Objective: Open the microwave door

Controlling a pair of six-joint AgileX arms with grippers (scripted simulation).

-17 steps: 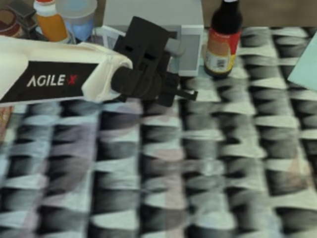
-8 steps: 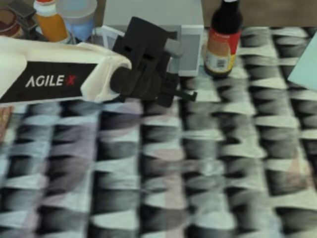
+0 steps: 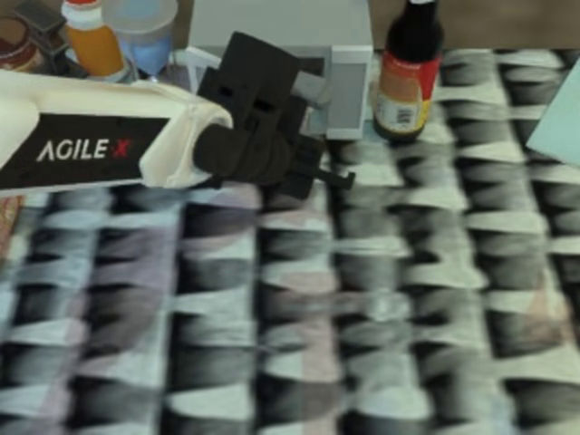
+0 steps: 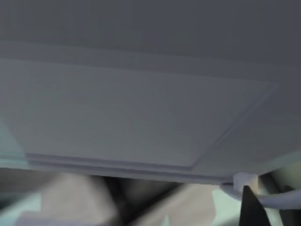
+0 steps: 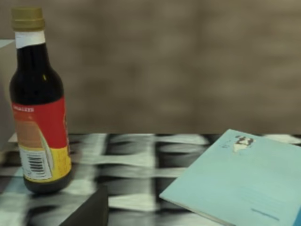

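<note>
The microwave (image 3: 281, 23) stands at the table's back middle. My left gripper (image 3: 306, 101) is right in front of it, shut on the grey handle (image 3: 313, 88) at the right side of the microwave door (image 3: 192, 62). The door's white left edge sticks out a little past the gripper body. In the left wrist view the door panel (image 4: 117, 113) fills the picture. One dark fingertip (image 4: 250, 209) touches the pale handle (image 4: 245, 181) there. My right arm is outside the top view. Only one dark finger (image 5: 91, 212) shows in the right wrist view.
A dark sauce bottle (image 3: 408, 77) with a red-yellow label stands just right of the microwave's control strip (image 3: 349, 91). An orange bottle (image 3: 91, 36) and a blue tub (image 3: 145, 27) crowd the back left. A teal book (image 3: 557, 122) lies at the right edge.
My left arm has drawn a little to the left and toward the front. The handle went with it, and the door's left edge has shifted slightly.
</note>
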